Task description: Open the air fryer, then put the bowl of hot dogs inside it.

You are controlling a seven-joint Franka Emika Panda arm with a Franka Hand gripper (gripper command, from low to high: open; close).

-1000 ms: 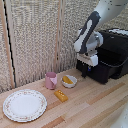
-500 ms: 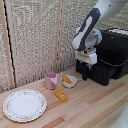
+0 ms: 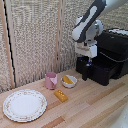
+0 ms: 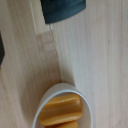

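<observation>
The glossy black air fryer [image 3: 114, 47] stands at the exterior view's right, with its front drawer [image 3: 101, 72] drawn out toward the bowl. My gripper [image 3: 86, 59] hangs right at the drawer's front. It is dark against the black drawer, so its fingers and the handle do not separate. The small white bowl [image 3: 69, 81] with yellow-orange hot dogs [image 3: 67, 79] sits on the table just to the gripper's left. In the wrist view the bowl [image 4: 46, 99] and its hot dogs [image 4: 61, 110] lie close by. A dark blurred part [image 4: 62, 10] shows opposite.
A pink cup [image 3: 50, 80] stands beside the bowl. An orange-yellow block [image 3: 61, 95] lies in front of them. A large patterned plate [image 3: 24, 105] rests at the exterior view's left. A ribbed curtain wall [image 3: 35, 35] is behind the wooden table [image 3: 95, 107].
The arm and gripper have risen a little, with little sideways shift. Bowl, cup, block and plate have not moved.
</observation>
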